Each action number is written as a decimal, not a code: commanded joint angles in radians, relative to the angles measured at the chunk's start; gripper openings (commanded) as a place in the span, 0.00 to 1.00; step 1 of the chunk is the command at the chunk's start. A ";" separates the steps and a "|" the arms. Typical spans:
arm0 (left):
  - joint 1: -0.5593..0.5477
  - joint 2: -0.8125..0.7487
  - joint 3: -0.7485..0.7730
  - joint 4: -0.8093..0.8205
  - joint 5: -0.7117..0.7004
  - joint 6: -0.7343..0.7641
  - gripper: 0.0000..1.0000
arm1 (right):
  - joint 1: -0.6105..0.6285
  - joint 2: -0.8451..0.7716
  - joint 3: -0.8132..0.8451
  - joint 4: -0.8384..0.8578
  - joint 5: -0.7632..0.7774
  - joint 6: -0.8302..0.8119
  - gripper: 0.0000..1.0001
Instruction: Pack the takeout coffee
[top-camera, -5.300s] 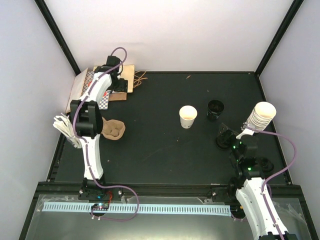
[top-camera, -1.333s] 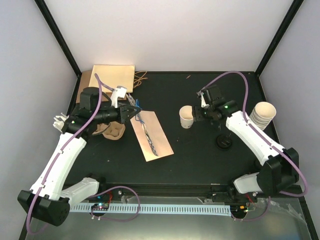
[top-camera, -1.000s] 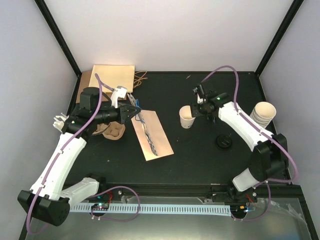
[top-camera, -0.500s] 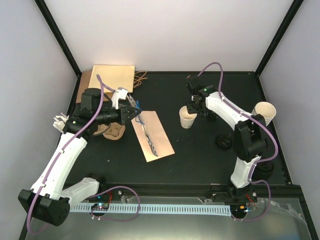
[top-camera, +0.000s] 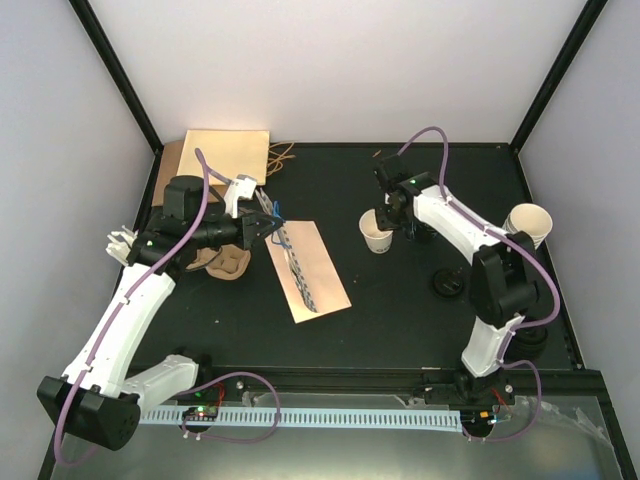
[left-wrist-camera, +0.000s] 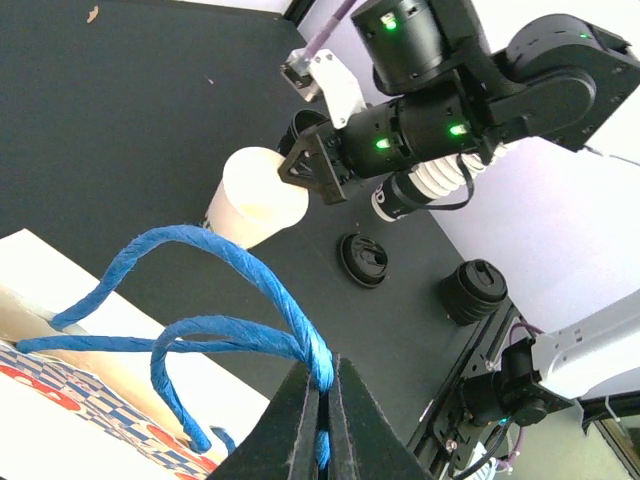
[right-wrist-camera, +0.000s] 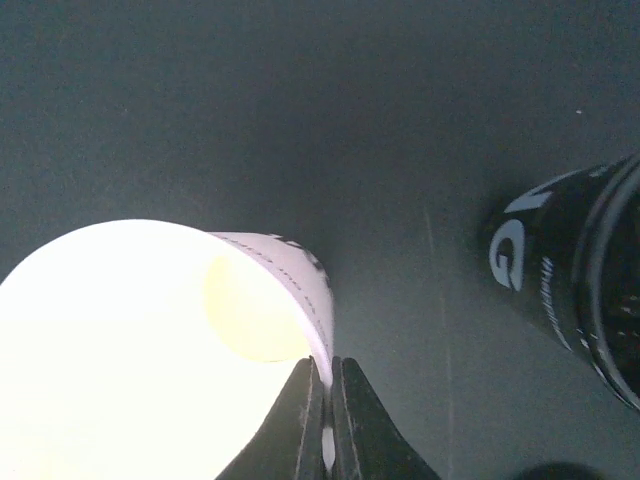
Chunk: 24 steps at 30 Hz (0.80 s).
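pickup: right gripper (right-wrist-camera: 323, 390) pinches small cream paper cup (right-wrist-camera: 120, 350) at rim; left gripper (left-wrist-camera: 320, 395) clamps blue cord bag handles (left-wrist-camera: 235, 255); next, lift cup.

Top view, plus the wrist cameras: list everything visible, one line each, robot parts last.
single paper cup: one, cream-white, centre-right
lid: one, black, near-right of that cup
black container: one, white lettering, beside the cup
cup stack: one, cream, right edge
paper bag: one, pale with blue checks, hanging upright, centre-left
bag handles: two loops, blue cord, bag's top
brown paper pile: one, tan, back-left corner
cup carrier: one, brown, left side
left gripper: one, black, shut on bag handles
right gripper: one, black, shut on cup's rim
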 joint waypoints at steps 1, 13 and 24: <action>-0.002 0.002 0.021 0.028 0.023 0.016 0.03 | -0.002 -0.090 -0.033 -0.045 0.031 -0.007 0.02; -0.002 0.001 0.014 0.039 0.032 0.010 0.03 | -0.002 -0.351 -0.319 -0.044 0.014 0.018 0.02; -0.002 -0.007 0.010 0.036 0.050 0.007 0.03 | -0.001 -0.555 -0.480 -0.050 0.045 0.086 0.03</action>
